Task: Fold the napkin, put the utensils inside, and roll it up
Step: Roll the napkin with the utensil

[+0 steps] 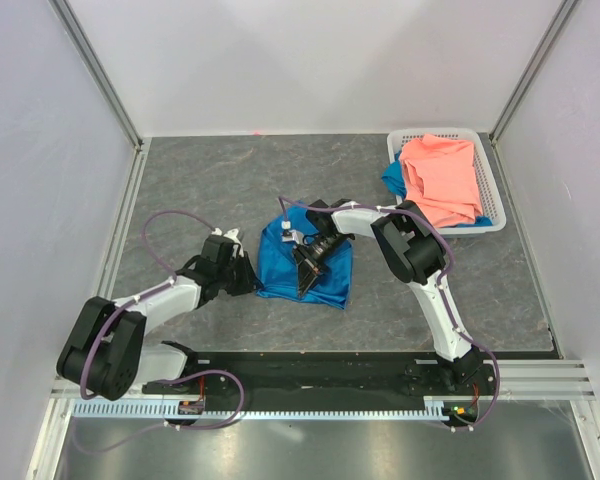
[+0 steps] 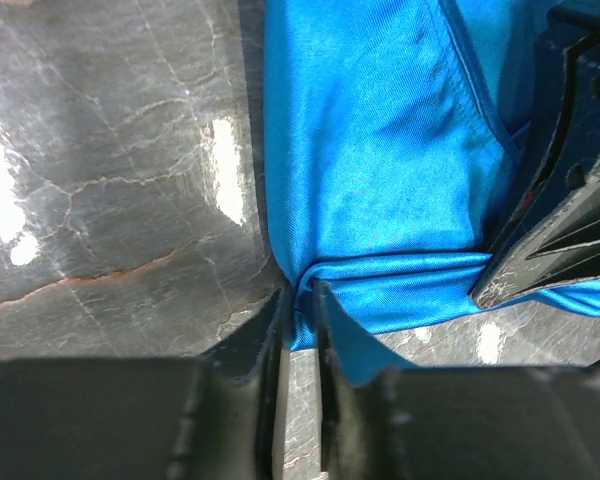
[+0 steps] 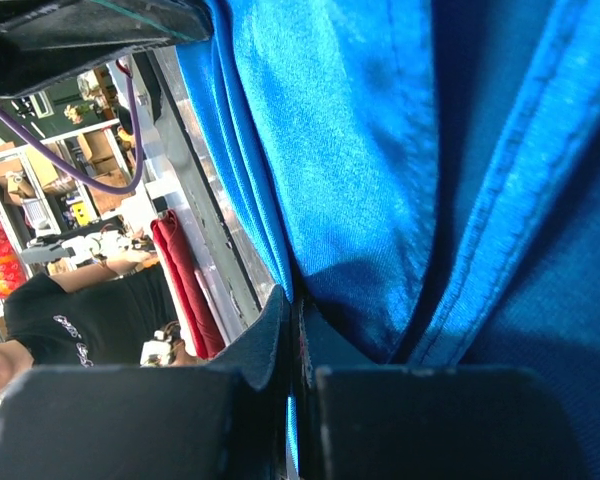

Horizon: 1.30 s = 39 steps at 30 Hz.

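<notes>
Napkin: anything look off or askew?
The napkin is bunched into uneven folds with skewed edges, not lying flat. The left end effector and right end effector both pinch it. No utensil shows in any view.

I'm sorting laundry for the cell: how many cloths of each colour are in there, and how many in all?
Blue: 2, the napkin on the table and a blue cloth in the basket.
Salmon-pink: 1, the pink cloth lying on top in the basket.
Total: 3 cloths.
</notes>
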### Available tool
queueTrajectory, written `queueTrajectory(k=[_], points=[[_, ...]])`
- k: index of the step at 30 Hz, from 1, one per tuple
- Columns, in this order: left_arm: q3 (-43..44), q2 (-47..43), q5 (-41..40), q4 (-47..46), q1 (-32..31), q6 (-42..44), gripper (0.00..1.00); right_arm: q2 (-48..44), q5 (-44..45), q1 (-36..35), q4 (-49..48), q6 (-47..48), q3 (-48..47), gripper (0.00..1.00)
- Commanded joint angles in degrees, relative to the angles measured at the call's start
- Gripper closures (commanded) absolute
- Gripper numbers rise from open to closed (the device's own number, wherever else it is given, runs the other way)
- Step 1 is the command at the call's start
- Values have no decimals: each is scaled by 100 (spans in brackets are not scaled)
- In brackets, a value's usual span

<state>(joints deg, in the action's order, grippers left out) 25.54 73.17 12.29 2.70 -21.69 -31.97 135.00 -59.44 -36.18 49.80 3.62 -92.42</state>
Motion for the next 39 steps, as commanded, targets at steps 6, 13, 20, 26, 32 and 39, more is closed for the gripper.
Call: queueTrajectory(k=[6,13,20,26,32,39], points=[[250,259,-201,565,-2,138,98,-465,933,50,-541,-238,-153,92],[460,470,-157,819,-2,173,98,-1860,1882,24,-1165,-160,355,55],[706,690,-140,1110,-10,182,98,-3619,3727,-362,-2158,156,2163,38],[786,787,-113,1198,-2,191,98,-4490,4957,-934,-2598,236,3063,35],[803,796,-52,1207,-2,199,98,-4685,5469,-1215,-2827,429,3441,34],[803,804,-43,1198,-2,199,98,-4518,5619,-1260,-2906,719,3494,34]])
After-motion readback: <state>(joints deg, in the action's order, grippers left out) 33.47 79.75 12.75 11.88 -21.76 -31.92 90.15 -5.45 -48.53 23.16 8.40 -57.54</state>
